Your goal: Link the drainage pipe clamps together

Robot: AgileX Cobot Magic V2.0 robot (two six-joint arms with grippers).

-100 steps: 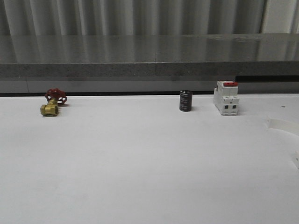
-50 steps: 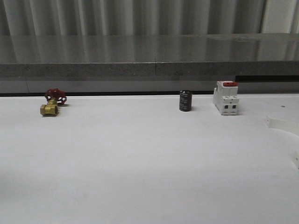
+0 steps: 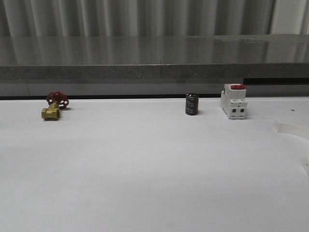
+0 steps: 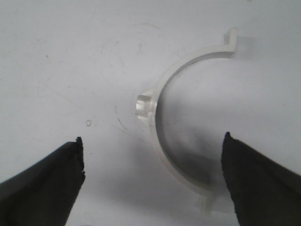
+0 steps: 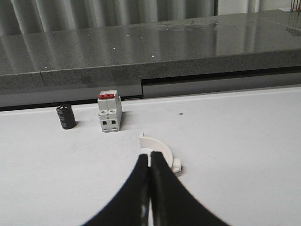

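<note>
Nothing's joined yet, as far as I can tell. From the left wrist cam I've got one clamp half (image 4: 162, 136) lying flat on the bench (image 4: 70, 56), open side facing away from its little outer tab, and my left end effector (image 4: 153, 181) is hanging over it with the jaws spread wide. One finger is on the tab side and clear of the half, the other sits over the open side. It isn't touching the plastic from what I can see, so no grasp on that side.

The other half (image 5: 160, 149) shows up on the right wrist cam, resting on the bench a bit in front of the breaker (image 5: 109, 111) and closer to me. My right end effector (image 5: 150, 188) has its fingers pressed together with nothing between them, tips held well above the bench. In the front view I can catch a sliver of white plastic (image 3: 292, 129) at the edge, off to the right of the breaker and nearer the robot.

So by my read, both pickups, the lining up of the flanges and the actual snapping together are still ahead. The right side will need to open up first.
</note>
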